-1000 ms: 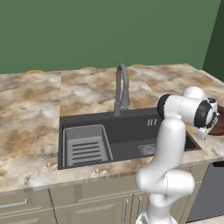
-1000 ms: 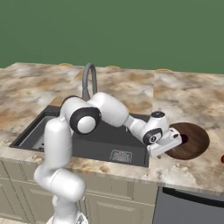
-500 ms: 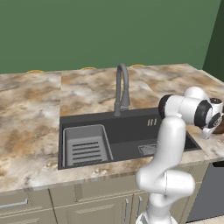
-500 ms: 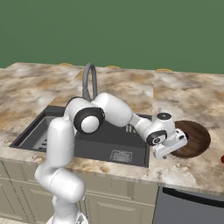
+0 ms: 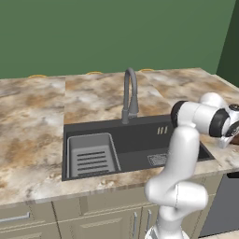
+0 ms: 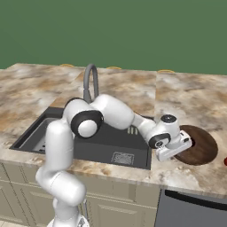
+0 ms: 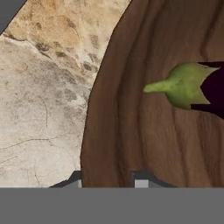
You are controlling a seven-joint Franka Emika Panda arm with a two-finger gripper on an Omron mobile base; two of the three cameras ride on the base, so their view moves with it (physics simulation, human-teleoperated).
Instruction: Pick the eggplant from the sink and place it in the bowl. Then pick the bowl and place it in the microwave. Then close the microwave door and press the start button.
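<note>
At the lower edge of the hand view, my gripper point(image 7: 109, 178) shows just its two finger tips, one on either side of the bowl's near rim. They stand fairly close together with the wood running between them, but I cannot tell from this whether they actually press on the rim.

Past the tips, the bowl point(image 7: 144, 131) spreads up and to the right, brown with curving grain. The eggplant point(image 7: 210, 89) lies inside it at the right edge of that frame. Its green cap and stem point left, toward the middle of the picture, so its long axis runs roughly left to right across the frame; most of the dark purple body is cut off by the frame edge.

To the left of the bowl lies the mottled beige marble counter point(image 7: 43, 109).

From the right base view, I see the gripper point(image 6: 175, 148) at right of centre, tilted down over the left rim of the bowl point(image 6: 201, 148), which it holds above the counter right of the sink point(image 6: 111, 150). The faucet point(image 6: 91, 82) rises behind the basin.

From the left base view, the sink point(image 5: 135, 140) sits mid-frame with its grey rack point(image 5: 91, 156) at the left end.
</note>
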